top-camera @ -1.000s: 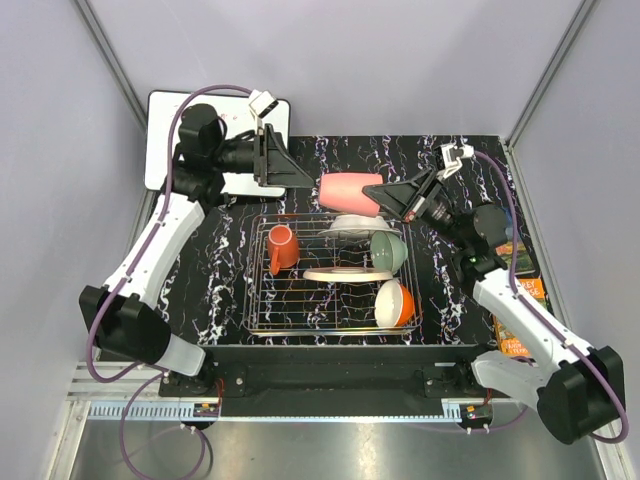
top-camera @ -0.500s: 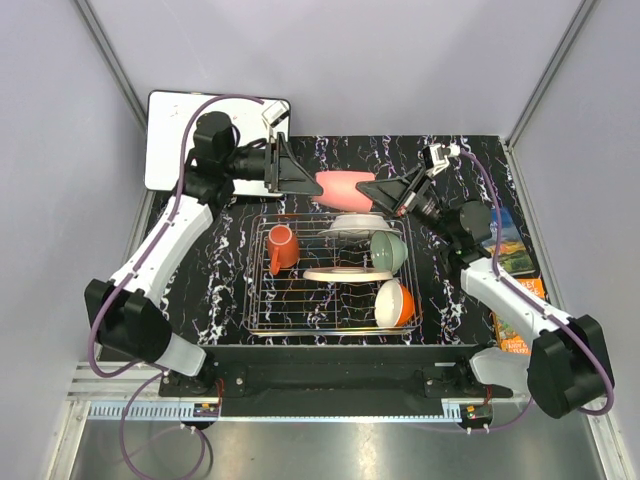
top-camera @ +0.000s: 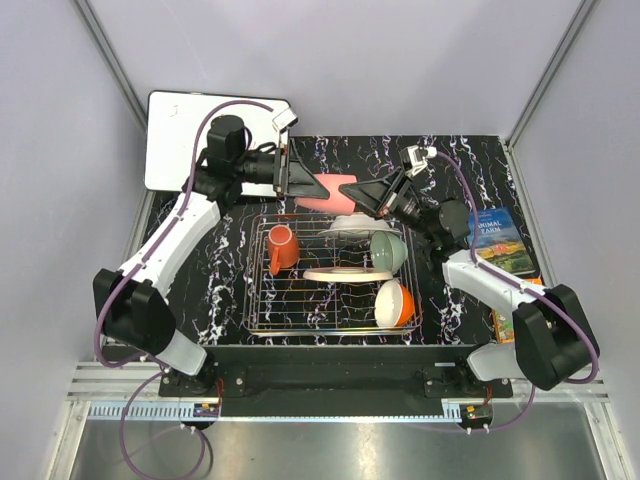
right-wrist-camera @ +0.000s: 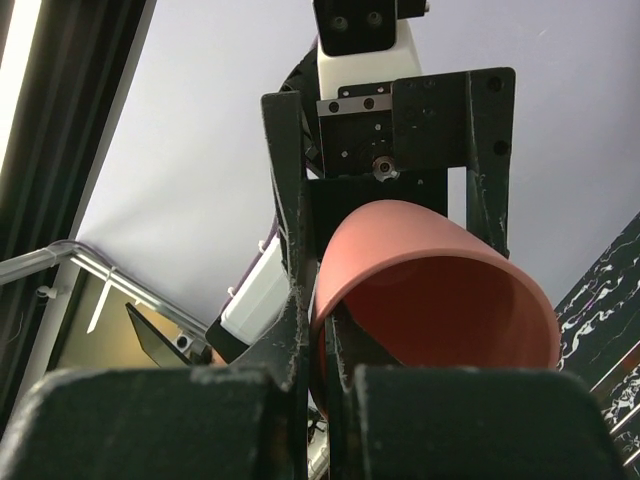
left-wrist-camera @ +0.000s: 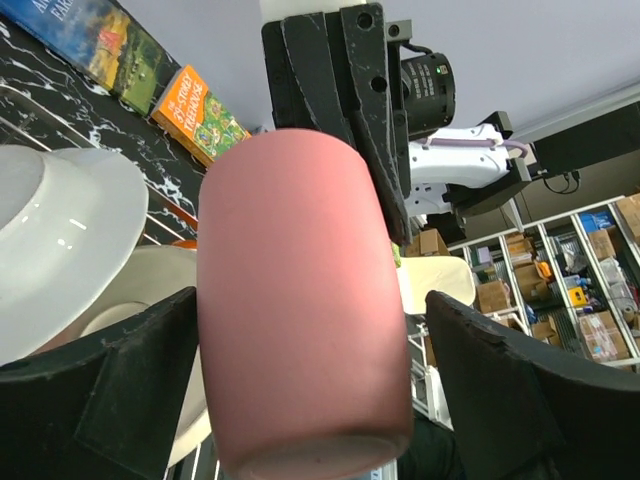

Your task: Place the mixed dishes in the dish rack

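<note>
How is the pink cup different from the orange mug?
The pink cup is up in the air, lying sideways; the orange mug sits in the dish rack. The right gripper pinches the pink cup's rim, while nothing touches the orange mug. One is pink, the other orange. Both are for drinking.

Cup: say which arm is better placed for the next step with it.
Left, probably. The left fingers stand open on either side of the cup near its base, ready to close. The right fingers are shut on its rim, so they need only let go afterwards.
</note>
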Available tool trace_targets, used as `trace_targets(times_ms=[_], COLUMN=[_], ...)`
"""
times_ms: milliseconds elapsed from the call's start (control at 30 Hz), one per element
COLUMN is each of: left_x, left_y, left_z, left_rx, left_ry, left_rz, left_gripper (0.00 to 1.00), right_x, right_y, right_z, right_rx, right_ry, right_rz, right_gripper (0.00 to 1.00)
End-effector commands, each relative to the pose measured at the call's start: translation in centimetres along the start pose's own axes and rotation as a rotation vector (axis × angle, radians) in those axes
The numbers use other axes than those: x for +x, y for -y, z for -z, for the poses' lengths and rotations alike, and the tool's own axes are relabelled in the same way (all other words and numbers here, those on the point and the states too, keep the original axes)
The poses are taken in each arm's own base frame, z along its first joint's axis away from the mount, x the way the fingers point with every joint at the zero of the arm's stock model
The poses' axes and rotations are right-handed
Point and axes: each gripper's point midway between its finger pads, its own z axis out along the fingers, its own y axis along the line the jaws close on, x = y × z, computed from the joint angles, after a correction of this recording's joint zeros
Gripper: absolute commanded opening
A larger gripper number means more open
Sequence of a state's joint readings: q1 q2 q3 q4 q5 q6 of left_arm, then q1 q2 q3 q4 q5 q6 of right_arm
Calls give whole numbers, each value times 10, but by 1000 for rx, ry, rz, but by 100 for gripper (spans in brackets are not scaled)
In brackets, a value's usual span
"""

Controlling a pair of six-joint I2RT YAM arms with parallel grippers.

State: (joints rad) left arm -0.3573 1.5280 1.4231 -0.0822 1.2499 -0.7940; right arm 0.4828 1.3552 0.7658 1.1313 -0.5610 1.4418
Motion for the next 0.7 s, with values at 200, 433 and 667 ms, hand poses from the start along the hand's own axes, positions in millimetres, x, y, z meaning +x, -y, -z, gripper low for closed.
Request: trace_targets(times_ms=[200, 433, 667], left_x=[-2, -6, 51], left_y=[8, 1, -36], left_z=[-1, 35, 84], left_rx=[-9, -138, -463], left_ry=[-10, 11, -175], left_rz=[-102, -171, -330], left_gripper=[24, 0, 0], right_x=[-1, -4, -16], right_y=[-18, -3, 7], right_z=[-12, 4, 40], right_rx=[-48, 125, 304], right_ry=[-1, 5, 41], right_rz=[35, 95, 188], right_gripper=[0, 40, 74])
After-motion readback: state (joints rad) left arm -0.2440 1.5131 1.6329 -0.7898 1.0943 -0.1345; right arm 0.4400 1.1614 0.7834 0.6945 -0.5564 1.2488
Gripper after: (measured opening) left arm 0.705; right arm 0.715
